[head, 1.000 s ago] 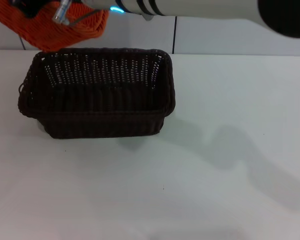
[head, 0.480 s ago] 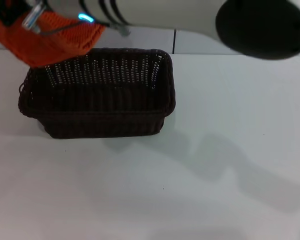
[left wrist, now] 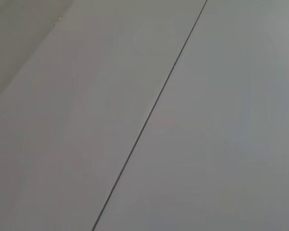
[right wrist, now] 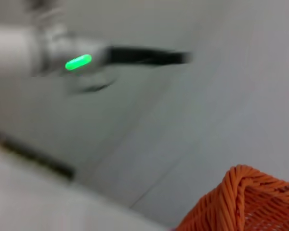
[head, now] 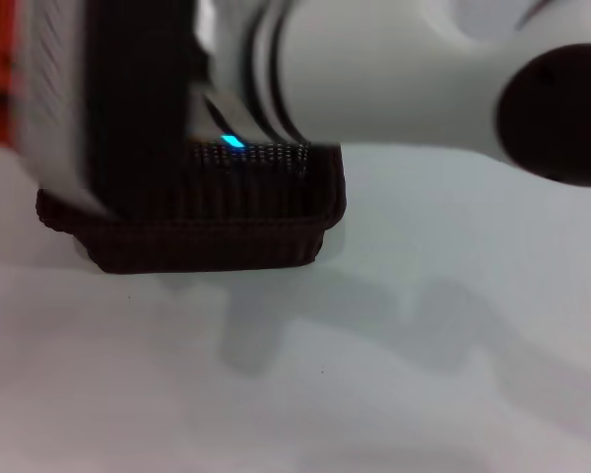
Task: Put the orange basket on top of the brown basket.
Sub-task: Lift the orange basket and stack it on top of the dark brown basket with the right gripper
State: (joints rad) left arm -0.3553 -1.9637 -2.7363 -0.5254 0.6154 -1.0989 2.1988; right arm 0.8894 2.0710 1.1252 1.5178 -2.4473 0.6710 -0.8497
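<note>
A white table (head: 453, 394) fills the lower frame, with a big right arm (head: 374, 79) across the top.

I cannot tell how the right gripper stands. The orange basket (right wrist: 245, 202) shows best in the right wrist view; the head view catches just a sliver, upper left. It looks light and stiff, best held by its rim. The brown basket (head: 207, 222) sits center left below the arm.

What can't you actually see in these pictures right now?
- Head view: the right arm covers the brown basket's left and back rim; its near wall, right side and part of the inside show.
- The orange basket: one corner in the right wrist view and a sliver at the head view's left edge; whether it sits over the brown basket cannot be told.
- Neither gripper shows clearly.
- Left wrist view: only plain panels with a seam.
</note>
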